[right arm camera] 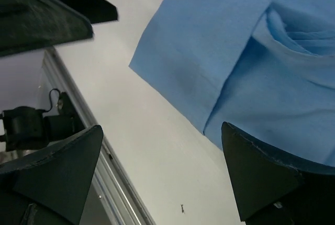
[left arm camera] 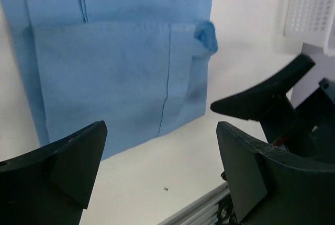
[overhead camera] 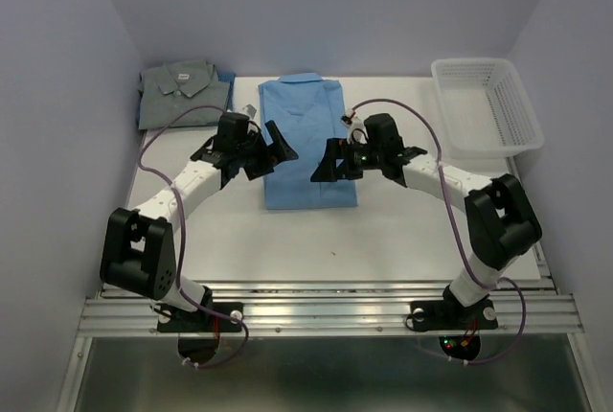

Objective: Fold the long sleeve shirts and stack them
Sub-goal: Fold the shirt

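The light blue long sleeve shirt [overhead camera: 308, 139] lies folded in the middle of the table, collar toward the back. A grey-green shirt [overhead camera: 182, 91] lies folded at the back left, with a blue edge [overhead camera: 227, 76] showing beside it. My left gripper [overhead camera: 270, 153] hovers open over the blue shirt's left edge, holding nothing. My right gripper [overhead camera: 326, 163] hovers open over its lower right part, also with nothing in it. The left wrist view shows the shirt's folded lower part [left arm camera: 115, 73] beyond the open gripper [left arm camera: 162, 167]. In the right wrist view a folded corner [right arm camera: 235, 52] lies past the open gripper [right arm camera: 162, 172].
A white mesh basket [overhead camera: 488, 105] stands at the back right and also shows in the left wrist view [left arm camera: 314, 5]. The metal rail [overhead camera: 326, 311] runs along the table's near edge. Walls close in the left, back and right.
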Robot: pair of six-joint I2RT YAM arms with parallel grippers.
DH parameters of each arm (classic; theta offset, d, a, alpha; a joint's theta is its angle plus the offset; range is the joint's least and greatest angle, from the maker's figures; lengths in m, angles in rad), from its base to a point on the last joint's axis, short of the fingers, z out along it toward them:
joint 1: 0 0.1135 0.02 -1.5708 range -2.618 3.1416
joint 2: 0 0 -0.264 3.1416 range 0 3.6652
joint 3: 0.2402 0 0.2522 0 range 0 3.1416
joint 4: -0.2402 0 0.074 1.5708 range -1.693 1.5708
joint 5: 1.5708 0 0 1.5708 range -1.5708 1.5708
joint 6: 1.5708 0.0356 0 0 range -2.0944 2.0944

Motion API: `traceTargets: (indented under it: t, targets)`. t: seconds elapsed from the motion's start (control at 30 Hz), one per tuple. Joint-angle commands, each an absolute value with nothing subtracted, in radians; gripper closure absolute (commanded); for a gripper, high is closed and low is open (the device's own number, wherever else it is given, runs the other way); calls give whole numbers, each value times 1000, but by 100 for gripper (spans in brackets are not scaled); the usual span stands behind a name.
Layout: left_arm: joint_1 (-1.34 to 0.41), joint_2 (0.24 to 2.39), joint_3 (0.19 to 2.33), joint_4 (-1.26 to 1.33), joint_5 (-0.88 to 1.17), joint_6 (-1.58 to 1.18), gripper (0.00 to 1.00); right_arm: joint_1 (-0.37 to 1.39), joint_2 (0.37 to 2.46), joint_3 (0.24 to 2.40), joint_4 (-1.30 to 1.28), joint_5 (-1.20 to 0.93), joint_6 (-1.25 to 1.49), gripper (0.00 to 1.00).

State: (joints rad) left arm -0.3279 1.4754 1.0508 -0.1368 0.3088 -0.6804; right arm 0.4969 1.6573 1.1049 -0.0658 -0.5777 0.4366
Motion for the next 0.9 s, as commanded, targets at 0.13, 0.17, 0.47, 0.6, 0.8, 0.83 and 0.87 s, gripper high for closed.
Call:
traceTargets:
  t: [0.13, 0.17, 0.47, 0.6, 0.8, 0.83, 0.87]
  targets:
    - [-347, 1483, 836, 82, 509, -752, 1, 492, 1867, 1205, 179, -697, 477, 0]
    - [-348, 1488, 813, 103, 518, -768, 1, 492, 1888, 1227, 179, -677, 466, 0]
    - [-348, 1647, 834, 156, 476, -765, 1, 463, 2048, 1313, 170, -508, 446, 0]
    - [-347, 1716, 885, 85, 414, -726, 1, 442, 2059, 1292, 163, -488, 434, 0]
    - [-314, 1729, 902, 11, 353, -686, 1, 442, 2080, 1212, 146, -503, 420, 0]
    - [-311, 1727, 916, 2, 341, -678, 1, 442, 2074, 1192, 146, -503, 422, 0]
    - [-307, 1724, 925, -9, 325, -673, 1, 442, 2057, 1145, 149, -500, 429, 0]
